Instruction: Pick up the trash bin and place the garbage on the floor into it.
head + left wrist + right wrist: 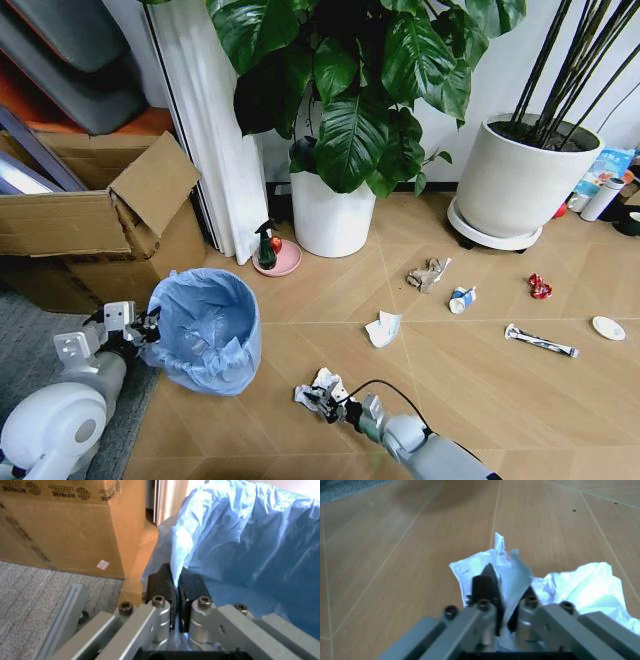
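Crinkled blue-lined trash bin [206, 330] is pinched by the left end effector [176, 588]; crumpled white paper [520, 577] is clamped by the right end effector [502, 592]

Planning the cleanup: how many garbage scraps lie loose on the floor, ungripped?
6: white paper mid-floor, brownish wad, blue-white wrapper, red wrapper, flattened tube, white disc. More may hide behind the pots.

1. We see the head view evenly and brightly lit, with soft shadows beneath the big plant pots [333, 215].
2. In our left wrist view, strong light whitens the blue bin liner [250, 528] along its upper edge.
3. Our right wrist view is soft; the floor [395, 555] beyond blurs, and the white paper [580, 588] glares.
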You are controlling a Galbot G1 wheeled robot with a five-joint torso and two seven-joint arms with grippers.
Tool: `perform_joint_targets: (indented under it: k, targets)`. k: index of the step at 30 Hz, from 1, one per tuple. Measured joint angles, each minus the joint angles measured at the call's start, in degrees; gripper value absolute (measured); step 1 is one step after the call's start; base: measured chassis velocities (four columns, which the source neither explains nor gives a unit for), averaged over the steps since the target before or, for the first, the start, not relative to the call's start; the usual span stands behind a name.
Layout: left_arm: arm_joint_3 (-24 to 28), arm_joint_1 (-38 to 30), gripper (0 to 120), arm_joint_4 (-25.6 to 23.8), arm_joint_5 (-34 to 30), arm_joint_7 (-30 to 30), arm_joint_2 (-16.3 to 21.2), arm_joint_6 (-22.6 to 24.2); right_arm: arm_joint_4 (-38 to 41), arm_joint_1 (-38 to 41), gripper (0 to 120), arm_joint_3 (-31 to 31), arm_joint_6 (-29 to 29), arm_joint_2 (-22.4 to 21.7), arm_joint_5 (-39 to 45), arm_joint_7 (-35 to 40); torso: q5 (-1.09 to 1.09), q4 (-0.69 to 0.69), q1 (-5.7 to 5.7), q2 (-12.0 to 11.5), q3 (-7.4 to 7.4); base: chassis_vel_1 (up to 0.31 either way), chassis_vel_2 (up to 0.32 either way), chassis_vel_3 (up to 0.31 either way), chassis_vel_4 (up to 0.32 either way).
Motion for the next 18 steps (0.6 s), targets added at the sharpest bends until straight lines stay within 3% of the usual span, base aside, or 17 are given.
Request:
perform_joint_targets:
  k: [18]
  targets:
    - [2.2, -0.3, 0, -1.0, -0.8, 0.7, 1.4, -0.5, 7.3, -2.5, 0, 3.5, 3.5, -5.5, 7.6, -2.7, 0.02, 0.00, 0.00, 0.0, 0.00, 0.000, 0.000, 0.000, 0.000]
